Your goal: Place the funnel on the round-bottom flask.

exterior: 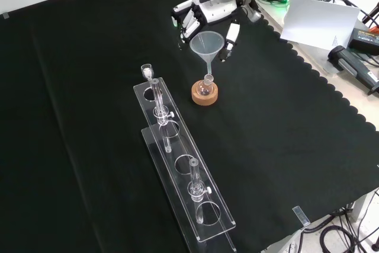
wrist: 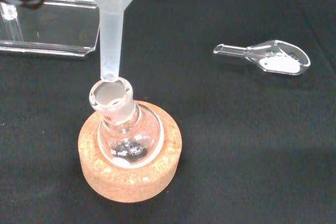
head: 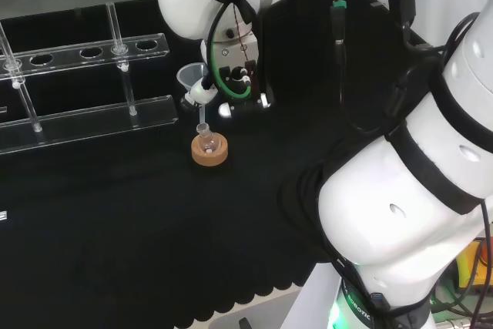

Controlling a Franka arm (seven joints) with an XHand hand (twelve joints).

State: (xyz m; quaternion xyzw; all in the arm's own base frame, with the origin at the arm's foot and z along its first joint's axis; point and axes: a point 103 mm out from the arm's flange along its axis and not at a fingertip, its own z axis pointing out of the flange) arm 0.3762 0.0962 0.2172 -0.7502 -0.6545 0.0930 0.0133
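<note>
Wrist view, close up: a cloudy white plastic funnel (wrist: 112, 19) hangs with the tip of its stem right at the open mouth of a small round-bottom flask (wrist: 126, 135) — the tip meets the rim on one side, and whether it has gone inside cannot be told. The flask is clear glass and sits upright in a cork ring (wrist: 130, 169) on the black cloth of the worktop (wrist: 252, 156). Well apart from the flask lies a clear glass scoop (wrist: 268, 58) holding a little white powder, and the corner of a clear plastic rack (wrist: 52, 27) shows behind the funnel.

In the front view the funnel (exterior: 207, 48) stands upright, its cone wide open, directly above the flask and cork ring (exterior: 205, 93). The black and white hand (exterior: 204, 13) is just behind the cone, fingers pointing down on both sides of it. In the head view the fingers are curled round the funnel's cone (head: 192, 78) — the hand (head: 202, 92) is clamped on the funnel. The long clear rack (exterior: 183, 170) lies to the left of the cork ring in the front view
</note>
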